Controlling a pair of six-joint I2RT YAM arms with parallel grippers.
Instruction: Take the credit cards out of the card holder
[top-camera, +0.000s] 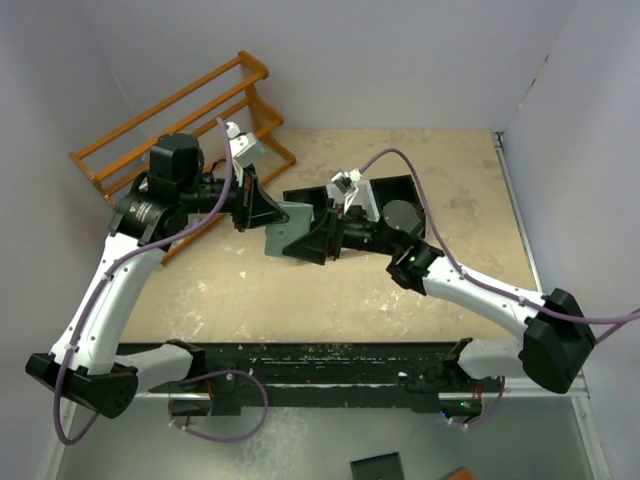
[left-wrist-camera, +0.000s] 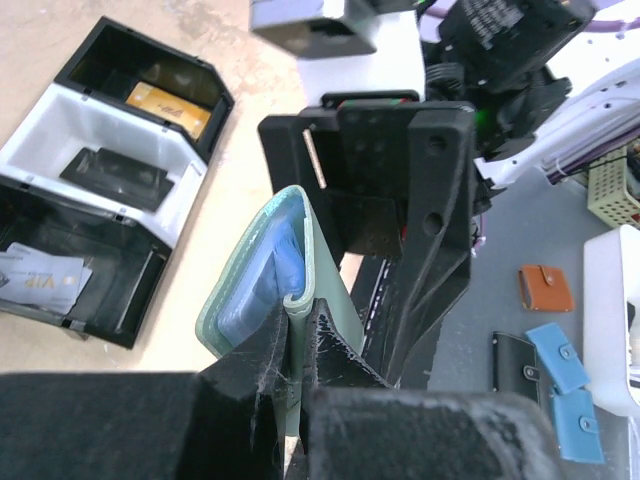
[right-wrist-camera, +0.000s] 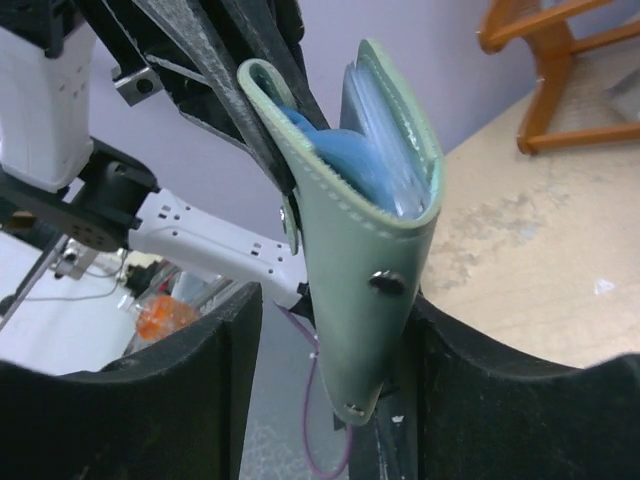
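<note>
The muted teal card holder (top-camera: 288, 228) hangs in the air over the table's middle, half open, its light blue inside (left-wrist-camera: 262, 272) showing. My left gripper (left-wrist-camera: 298, 330) is shut on one edge of it (top-camera: 268, 215). My right gripper (right-wrist-camera: 335, 305) stands open around the holder's snap end (right-wrist-camera: 372, 262); there is a wide gap on the left, and the holder rests close against the right finger (right-wrist-camera: 500, 400). Clear sleeves (right-wrist-camera: 392, 170) show in the fold, but I cannot make out any credit cards in them. A gold card (left-wrist-camera: 168, 108), a dark card (left-wrist-camera: 115, 175) and a pale card (left-wrist-camera: 40, 268) lie in the bin tray.
The black-and-white bin tray (left-wrist-camera: 60, 130) sits on the table behind the right arm (top-camera: 400, 185). An orange wooden rack (top-camera: 180, 110) stands at the back left. Below the table edge lie small orange (left-wrist-camera: 545, 288) and blue (left-wrist-camera: 560, 375) wallets.
</note>
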